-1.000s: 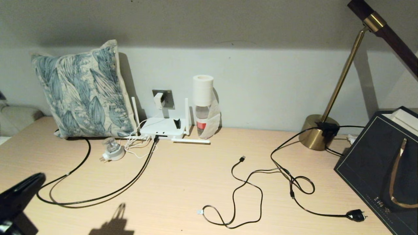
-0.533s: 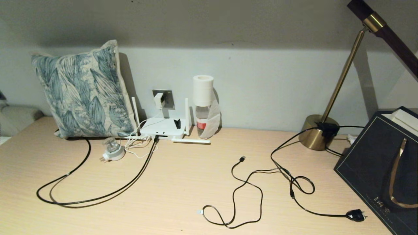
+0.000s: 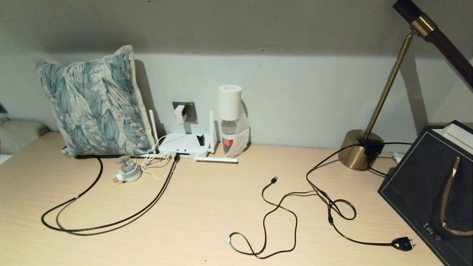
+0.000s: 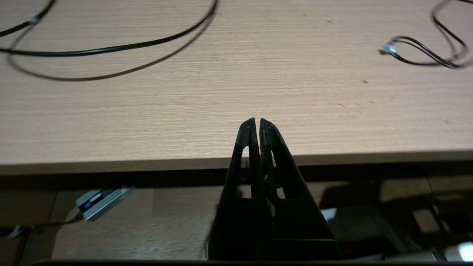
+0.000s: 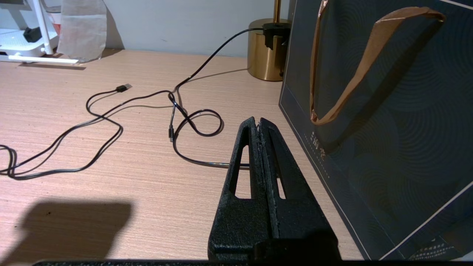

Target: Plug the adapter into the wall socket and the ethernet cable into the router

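The white adapter (image 3: 180,113) sits in the grey wall socket (image 3: 189,111) at the back wall, its thin white cord hanging to the white router (image 3: 184,145) below. The black ethernet cable (image 3: 111,223) loops over the desk's left and its end meets the router's front edge (image 3: 176,156). Neither arm shows in the head view. In the left wrist view my left gripper (image 4: 257,120) is shut and empty, just over the desk's near edge. In the right wrist view my right gripper (image 5: 257,119) is shut and empty, above the desk beside the dark bag.
A leaf-print cushion (image 3: 92,103) leans left of the router. A round white plug (image 3: 127,172) lies before it, a bottle capped with a paper roll (image 3: 230,118) to its right. A black USB cable (image 3: 269,214), lamp cord (image 3: 340,218), brass lamp base (image 3: 356,149) and dark gift bag (image 3: 432,188) fill the right.
The left arm, seen at the lower left corner one second ago, has drawn back out of the head view. Nothing on the desk moved.
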Controlling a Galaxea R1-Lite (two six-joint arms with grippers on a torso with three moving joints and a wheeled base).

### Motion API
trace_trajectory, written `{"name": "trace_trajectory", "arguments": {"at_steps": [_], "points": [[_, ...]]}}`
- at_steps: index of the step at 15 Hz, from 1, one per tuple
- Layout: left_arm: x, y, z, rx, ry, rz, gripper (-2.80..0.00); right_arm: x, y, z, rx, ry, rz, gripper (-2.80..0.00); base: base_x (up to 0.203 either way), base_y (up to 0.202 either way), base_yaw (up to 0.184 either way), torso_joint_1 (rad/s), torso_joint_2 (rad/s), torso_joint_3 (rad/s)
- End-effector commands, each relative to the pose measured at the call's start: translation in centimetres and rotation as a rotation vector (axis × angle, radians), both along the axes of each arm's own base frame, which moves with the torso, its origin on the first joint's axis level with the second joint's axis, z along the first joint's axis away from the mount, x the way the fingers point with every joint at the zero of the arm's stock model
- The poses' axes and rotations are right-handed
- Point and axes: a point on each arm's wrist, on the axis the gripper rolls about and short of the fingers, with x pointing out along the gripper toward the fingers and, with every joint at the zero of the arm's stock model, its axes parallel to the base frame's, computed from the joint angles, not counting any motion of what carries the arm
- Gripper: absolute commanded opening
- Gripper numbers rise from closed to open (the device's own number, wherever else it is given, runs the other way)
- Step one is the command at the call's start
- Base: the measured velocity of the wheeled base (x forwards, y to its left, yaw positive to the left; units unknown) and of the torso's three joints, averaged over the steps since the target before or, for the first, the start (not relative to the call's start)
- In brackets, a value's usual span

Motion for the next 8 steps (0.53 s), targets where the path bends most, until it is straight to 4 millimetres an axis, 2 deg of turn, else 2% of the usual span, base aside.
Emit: {"name": "trace_trajectory", "arguments": {"at_steps": [1, 6, 8], "points": [[-0.2, 0.0, 0.0, 0.0, -0.015, 0.115, -2.8, 0.3, 0.0, -1.0, 0.0, 0.035, 0.0, -2.8, 0.0, 0.0, 0.0, 0.0, 0.0, 0.0], [-2.2, -0.1, -0.4, -0.016, -0.284, 0.077, -2.8, 0.3, 0.0, -1.0, 0.0, 0.036, 0.0, -2.8, 0.0, 0.0, 0.0, 0.0, 0.0, 0.0], [-2.1, 0.0, -0.3, -0.054, -0.279, 0.08, -2.8, 0.3, 0.0, -1.0, 0.0, 0.035, 0.0, -2.8, 0.0, 0.0, 0.0, 0.0, 0.0, 0.0]]}}
